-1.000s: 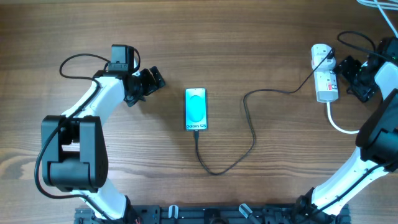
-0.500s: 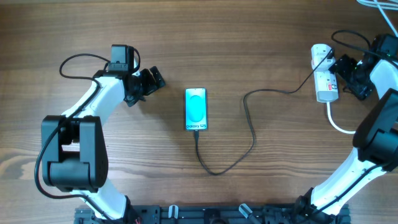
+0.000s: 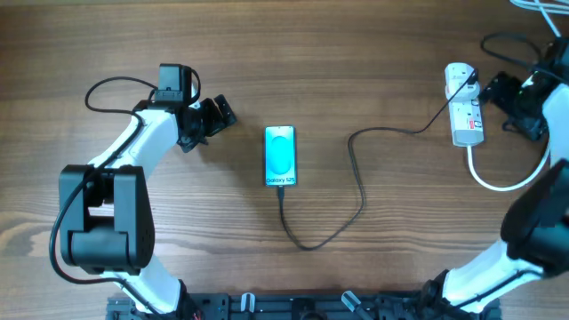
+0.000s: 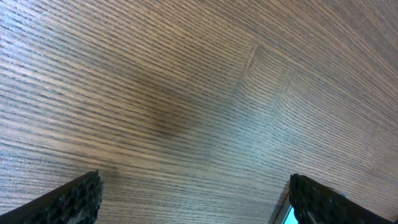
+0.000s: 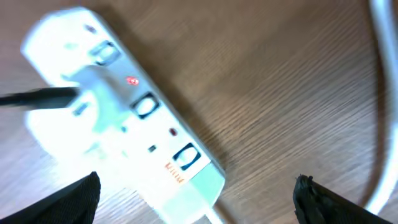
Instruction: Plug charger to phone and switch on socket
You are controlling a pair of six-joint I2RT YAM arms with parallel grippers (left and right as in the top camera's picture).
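The phone [image 3: 280, 156] lies mid-table with its turquoise screen up. The black charger cable [image 3: 358, 173] is plugged into its near end and loops right to the white socket strip [image 3: 464, 105] at the far right. In the right wrist view the socket [image 5: 134, 118] shows a small red light beside its switches. My right gripper [image 3: 500, 92] is open and empty, just right of the socket. My left gripper [image 3: 220, 114] is open and empty, left of the phone; a sliver of the phone shows in its wrist view [image 4: 287, 215].
The socket's thick white lead [image 3: 489, 180] curves from its near end toward the right edge and also shows in the right wrist view [image 5: 384, 74]. More white cords [image 3: 533, 7] lie at the far right corner. Bare wood surrounds the phone.
My right gripper has pulled back from the socket, up and to the right. The left arm, phone and cable have not moved.
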